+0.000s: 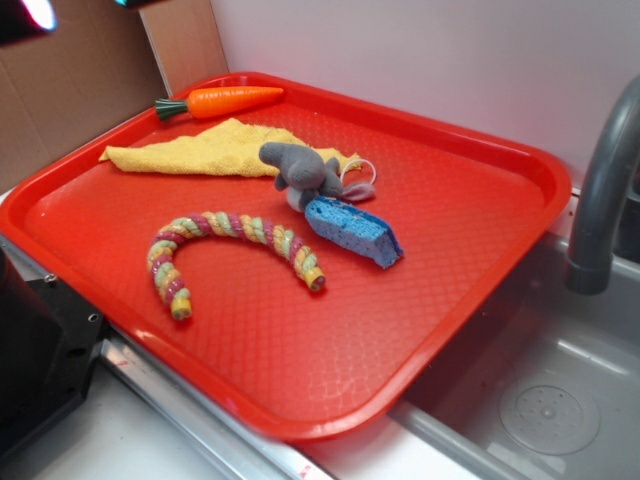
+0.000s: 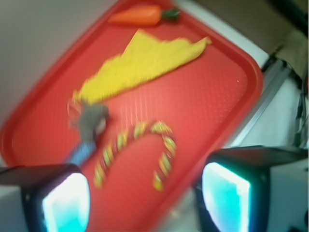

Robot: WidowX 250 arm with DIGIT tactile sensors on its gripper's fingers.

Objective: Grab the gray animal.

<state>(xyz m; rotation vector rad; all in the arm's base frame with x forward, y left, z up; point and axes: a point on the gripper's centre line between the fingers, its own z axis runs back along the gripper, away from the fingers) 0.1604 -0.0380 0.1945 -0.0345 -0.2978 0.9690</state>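
The gray animal [image 1: 303, 172] lies near the centre of the red tray [image 1: 470, 260], its lower side touching the blue sponge [image 1: 353, 231] and its upper side resting against the yellow cloth [image 1: 215, 150]. The braided rope [image 1: 232, 250] curves at lower left, the toy carrot [image 1: 225, 100] at the upper edge. In the wrist view the gripper [image 2: 145, 203] hangs high over the tray, jaws spread wide and holding nothing. The approach seems barely begun. Next it must descend over the plush, clear of the sponge.
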